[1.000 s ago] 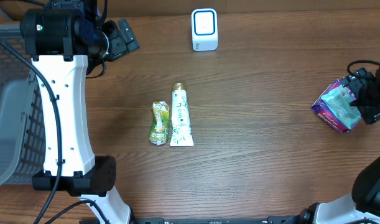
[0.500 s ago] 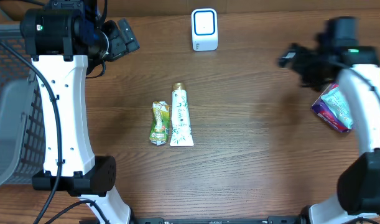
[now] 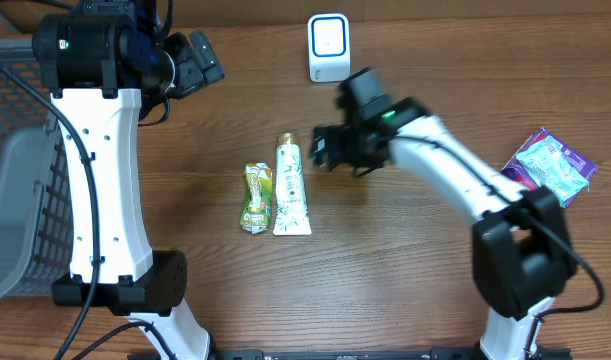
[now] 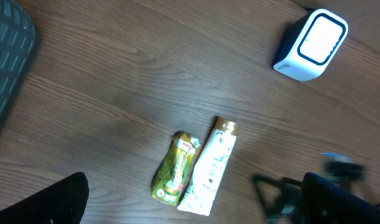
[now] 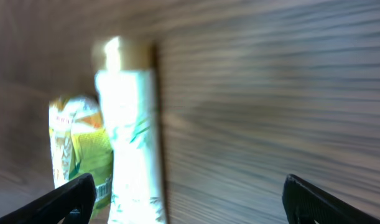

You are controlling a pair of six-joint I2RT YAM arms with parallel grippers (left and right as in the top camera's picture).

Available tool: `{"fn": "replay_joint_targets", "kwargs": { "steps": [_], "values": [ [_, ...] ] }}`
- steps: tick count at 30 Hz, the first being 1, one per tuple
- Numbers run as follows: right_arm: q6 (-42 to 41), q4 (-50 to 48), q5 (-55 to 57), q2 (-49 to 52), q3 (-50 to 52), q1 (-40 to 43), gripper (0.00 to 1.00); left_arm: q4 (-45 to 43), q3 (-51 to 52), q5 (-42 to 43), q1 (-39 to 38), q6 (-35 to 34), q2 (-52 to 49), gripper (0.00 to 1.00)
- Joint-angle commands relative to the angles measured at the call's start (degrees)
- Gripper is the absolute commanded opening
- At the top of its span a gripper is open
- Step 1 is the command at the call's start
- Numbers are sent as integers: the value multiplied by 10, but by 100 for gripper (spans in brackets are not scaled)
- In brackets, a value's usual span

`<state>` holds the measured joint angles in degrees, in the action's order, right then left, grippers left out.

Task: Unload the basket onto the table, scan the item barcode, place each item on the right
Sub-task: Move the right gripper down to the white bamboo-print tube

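A white tube with a gold cap [image 3: 292,187] lies mid-table, and a green pouch [image 3: 256,198] lies against its left side. The white-and-blue scanner [image 3: 328,47] stands at the back. My right gripper [image 3: 323,147] hovers open just right of the tube's cap, holding nothing. In the blurred right wrist view the tube [image 5: 132,143] and pouch [image 5: 78,143] sit left of the open gripper [image 5: 190,200]. My left gripper [image 3: 197,60] stays raised at the back left, open and empty. Its wrist view looks down on the tube [image 4: 211,168], pouch [image 4: 175,168] and scanner [image 4: 312,45].
A purple and teal packet [image 3: 550,168] lies at the table's right edge. A grey mesh basket [image 3: 15,200] stands along the left side. The right arm stretches from the front right across the table to the middle.
The right arm has swung from beside the purple packet at the right edge across to the middle, by the tube's cap. The packet stays on the table. The left arm has not moved.
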<state>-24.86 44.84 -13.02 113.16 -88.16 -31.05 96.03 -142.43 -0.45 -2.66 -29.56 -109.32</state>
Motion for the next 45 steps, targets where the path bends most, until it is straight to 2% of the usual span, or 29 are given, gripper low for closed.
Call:
{"fn": "replay_joint_targets", "kwargs": {
  "steps": [1, 6, 11, 18, 28, 30, 34, 36, 38, 39, 41, 43, 45],
  "values": [
    [-21, -26, 56, 10, -11, -48, 93, -1, 3, 2, -5, 7, -1, 99],
    [-39, -61, 97, 42, -11, -92, 92, -1, 2, 2, -5, 7, -1, 99],
    [-56, -62, 136, 71, -12, -101, 90, -1, 2, 2, -5, 7, -1, 100],
    [-56, -66, 156, 75, -14, -95, 77, -1, 2, 2, -5, 7, -1, 100],
    [-58, -45, 160, 83, -16, -93, 66, -1, 2, 2, -5, 7, -1, 100],
    [-58, -25, 178, 83, -16, -89, 63, -1, 2, 2, -5, 7, -1, 100],
    [-34, 8, 220, 96, -15, -78, 45, -1, 3, 2, -5, 7, -1, 100],
    [-6, 3, 210, 103, -15, -78, 40, -1, 2, 2, -5, 7, -1, 100],
    [49, -9, 169, 104, -15, -78, 41, -1, 3, 2, -5, 7, -1, 99],
    [78, -16, 143, 104, -16, -78, 49, -1, 3, 2, -5, 7, -1, 99],
    [104, -23, 114, 103, -16, -78, 71, -1, 2, 2, -5, 7, -1, 99],
    [104, -18, 118, 103, -16, -78, 76, -1, 3, 2, -5, 7, -1, 100],
    [104, -14, 127, 103, -16, -78, 77, -1, 2, 2, -5, 7, -1, 100]
  ]
}}
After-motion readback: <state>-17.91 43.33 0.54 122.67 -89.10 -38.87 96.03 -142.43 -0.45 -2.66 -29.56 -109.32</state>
